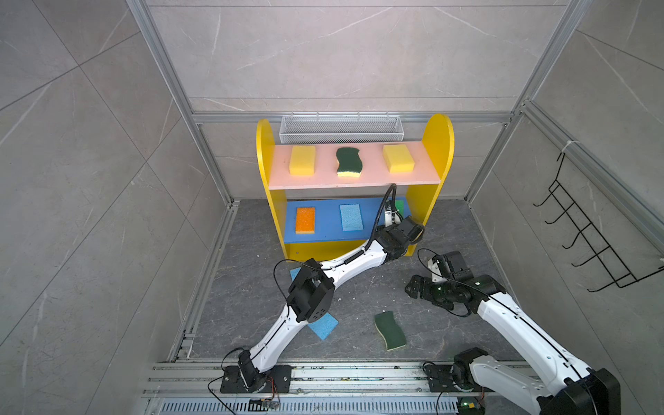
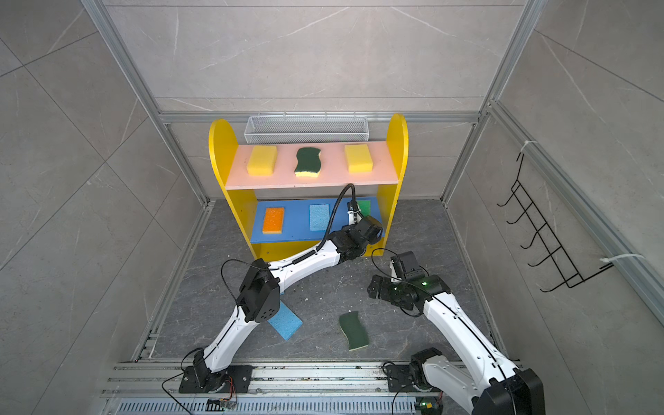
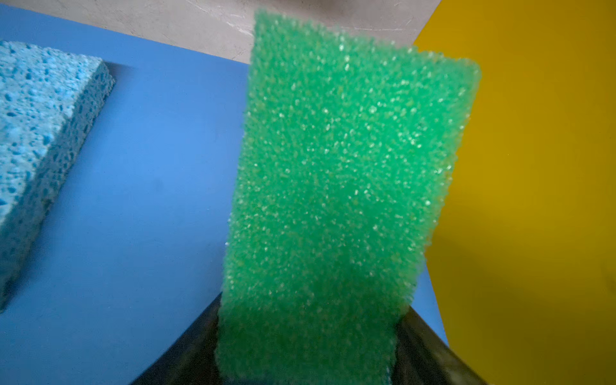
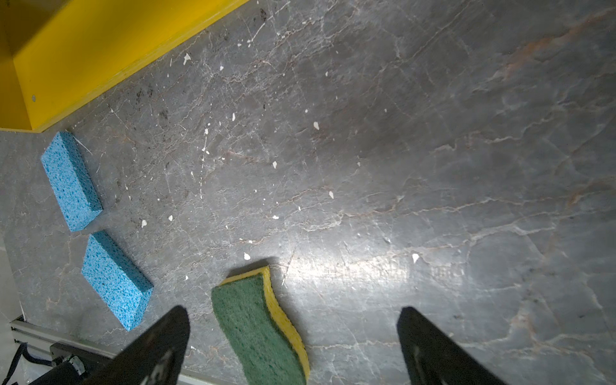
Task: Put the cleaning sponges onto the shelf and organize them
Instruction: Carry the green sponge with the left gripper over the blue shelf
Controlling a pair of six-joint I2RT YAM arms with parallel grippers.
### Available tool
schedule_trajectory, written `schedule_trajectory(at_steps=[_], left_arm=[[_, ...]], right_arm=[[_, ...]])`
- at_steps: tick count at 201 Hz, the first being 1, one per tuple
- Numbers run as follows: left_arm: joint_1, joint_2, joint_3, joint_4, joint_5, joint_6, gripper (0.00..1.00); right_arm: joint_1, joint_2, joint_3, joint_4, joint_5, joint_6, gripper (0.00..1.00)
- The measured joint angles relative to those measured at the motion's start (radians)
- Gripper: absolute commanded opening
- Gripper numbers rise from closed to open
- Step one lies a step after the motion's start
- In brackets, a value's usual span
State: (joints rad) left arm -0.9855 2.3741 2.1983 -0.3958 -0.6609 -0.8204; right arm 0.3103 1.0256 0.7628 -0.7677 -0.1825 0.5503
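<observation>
Placement is the step in hand, by my reading. On the blue middle board (image 1: 327, 235) of the shelf (image 1: 265, 151), the orange sponge (image 1: 305, 220) lies at the 9 o'clock end and a light blue sponge (image 1: 351, 217) in the middle. The left gripper (image 1: 392, 215) pinches the bright green sponge (image 3: 346, 186) by one short end over the free 3 o'clock end.

The sponge angles up from the jaws, just beside the yellow side panel (image 3: 533, 166). To do it well:
- Level the sponge and square it with its neighbours.
- Keep it off the panel.
- Release only once it lies flat.
- Back out low toward 6 o'clock, since the pink upper board (image 1: 323, 179) overhangs and the arm's black cable (image 1: 385, 197) arches at its front edge.

On the floor (image 4: 433, 133), two more light blue sponges (image 4: 70, 181) and (image 4: 115, 280) lie around 8 o'clock, partly under the left arm. A wavy scourer (image 1: 390, 330) lies at 5 o'clock. The right gripper (image 4: 292, 313), jaws spread wide and empty, hovers by that scourer.
</observation>
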Motion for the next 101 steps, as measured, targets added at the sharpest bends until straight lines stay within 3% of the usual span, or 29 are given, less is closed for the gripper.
schedule_trajectory(at_steps=[101], left_arm=[[0.018,0.018,0.041,-0.023,0.012,-0.045,0.81]], right_arm=[[0.0,0.0,0.0,0.0,0.007,0.0,0.99]])
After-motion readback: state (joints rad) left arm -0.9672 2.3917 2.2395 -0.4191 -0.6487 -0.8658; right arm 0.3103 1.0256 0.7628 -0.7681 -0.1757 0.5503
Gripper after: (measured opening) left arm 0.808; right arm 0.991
